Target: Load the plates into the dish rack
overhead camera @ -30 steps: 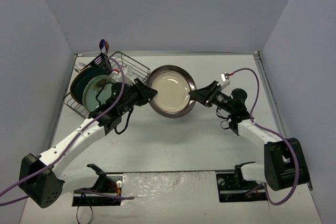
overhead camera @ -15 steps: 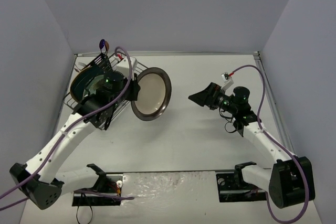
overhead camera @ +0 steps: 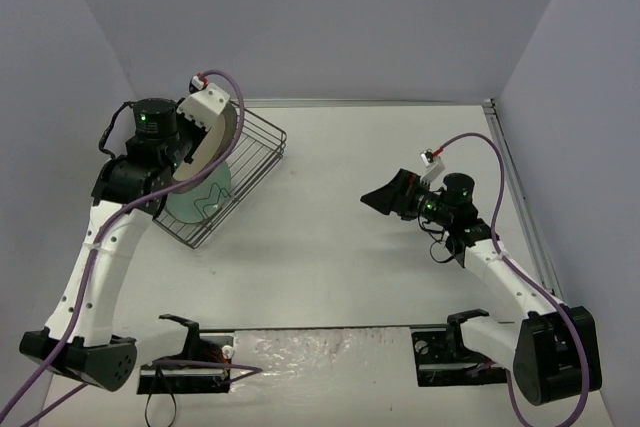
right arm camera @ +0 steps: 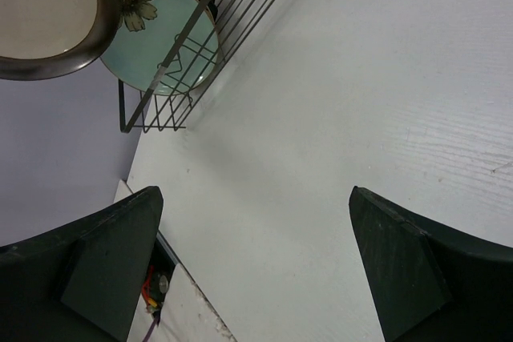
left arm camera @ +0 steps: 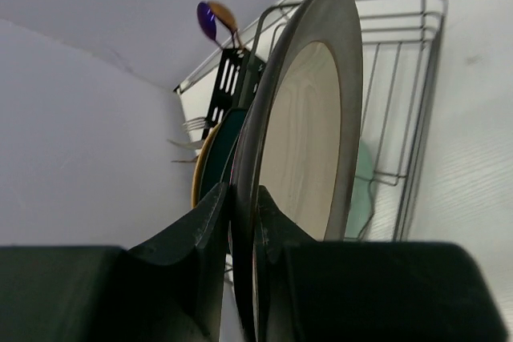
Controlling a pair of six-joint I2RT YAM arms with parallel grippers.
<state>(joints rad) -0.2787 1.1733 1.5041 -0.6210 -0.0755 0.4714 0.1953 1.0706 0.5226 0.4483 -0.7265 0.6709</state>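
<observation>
Now: left jaws clenched on rim of beige plate (left arm camera: 309,142), held on edge above dish rack (overhead camera: 262,150). Right jaws released, empty, over desk (overhead camera: 340,262). Best lower edge-first into free slot beside flowered plate (right arm camera: 160,34); release once seated.

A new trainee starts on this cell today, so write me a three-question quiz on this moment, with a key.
1. True or false: the right jaws are shut on a plate.
2. The plate in the left jaws is: A) cream with a dark rim; B) pale green with a flower; C) square and teal.
3. Where does the pale green flower plate sit?
Key: 1 false, they stand open and empty. 2 A. 3 In the dish rack.
</observation>
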